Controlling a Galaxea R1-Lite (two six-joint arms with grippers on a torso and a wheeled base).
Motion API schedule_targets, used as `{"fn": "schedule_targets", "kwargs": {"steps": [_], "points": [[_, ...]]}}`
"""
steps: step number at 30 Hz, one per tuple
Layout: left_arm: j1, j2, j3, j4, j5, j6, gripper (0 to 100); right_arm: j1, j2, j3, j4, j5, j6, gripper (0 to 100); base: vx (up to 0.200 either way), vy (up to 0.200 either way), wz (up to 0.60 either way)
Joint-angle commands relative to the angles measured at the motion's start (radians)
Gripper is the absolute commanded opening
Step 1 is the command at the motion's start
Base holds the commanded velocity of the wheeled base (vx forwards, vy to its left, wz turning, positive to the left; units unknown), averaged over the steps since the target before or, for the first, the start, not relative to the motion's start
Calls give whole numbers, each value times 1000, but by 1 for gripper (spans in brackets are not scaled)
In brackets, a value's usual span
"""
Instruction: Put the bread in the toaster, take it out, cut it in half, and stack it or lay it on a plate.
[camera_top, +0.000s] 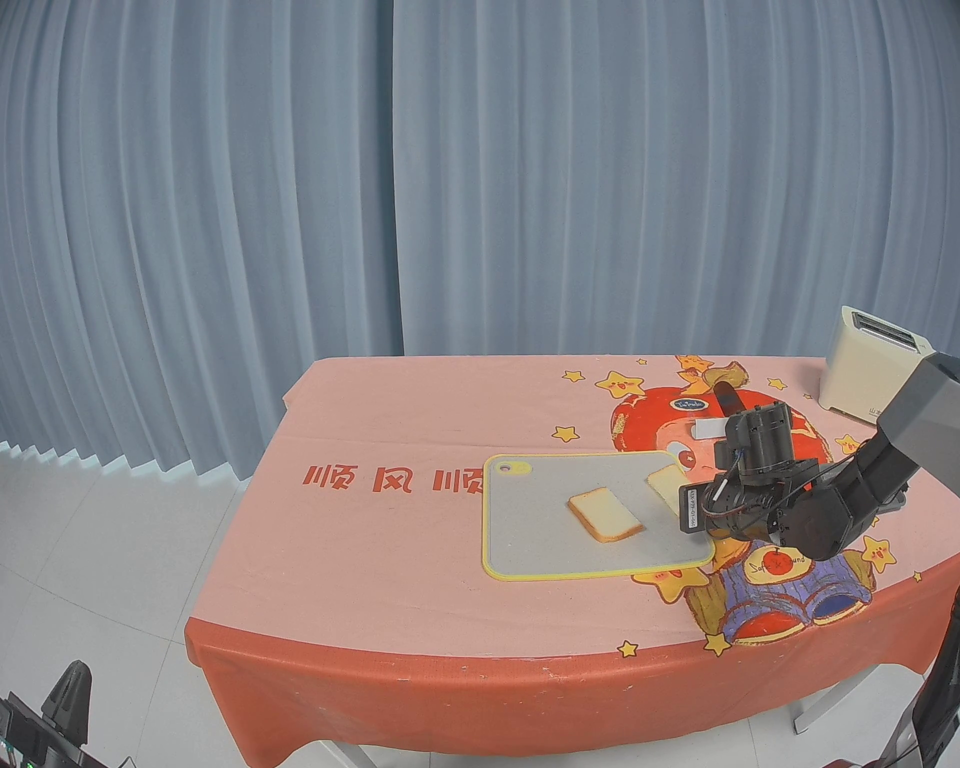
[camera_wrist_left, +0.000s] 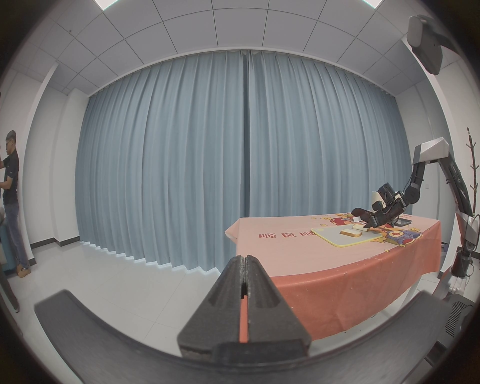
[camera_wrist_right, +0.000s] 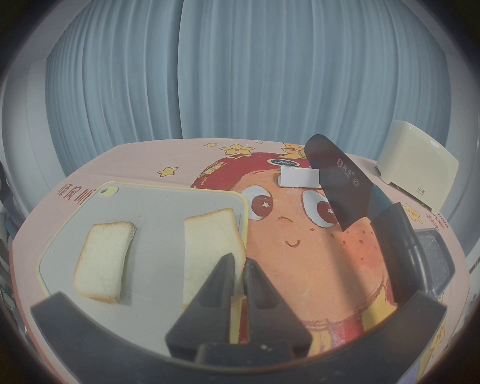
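Two bread halves lie flat and apart on the board (camera_top: 530, 545) on your counter (camera_top: 400, 560): the left half (camera_top: 605, 514) mid-board, the right half (camera_top: 665, 483) at the board's right edge. Your right end effector (camera_wrist_right: 239, 260) sits low over the right half, fingers narrowed almost together; you cannot tell whether they pinch it. A black knife (camera_wrist_right: 340, 185) stands up beside it. The toaster (camera_top: 870, 365) is at the far right corner. Your left end effector (camera_wrist_left: 243, 262) is closed and empty, off the counter's left side
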Motion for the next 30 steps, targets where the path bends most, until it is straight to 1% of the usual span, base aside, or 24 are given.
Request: {"fn": "schedule_targets", "kwargs": {"steps": [1, 12, 20, 24, 30], "points": [[0, 1, 18, 0, 0, 0, 0, 1, -4, 0, -1, 2, 1, 0, 0, 0, 0], [0, 1, 18, 0, 0, 0, 0, 6, -10, 2, -13, 2, 1, 0, 0, 0, 0], [0, 1, 18, 0, 0, 0, 0, 6, -94, 17, -14, 4, 1, 0, 0, 0, 0], [0, 1, 18, 0, 0, 0, 0, 12, -139, 45, -13, 9, -3, 0, 0, 0, 0], [0, 1, 18, 0, 0, 0, 0, 15, -178, 51, -5, 12, -1, 0, 0, 0, 0]]}}
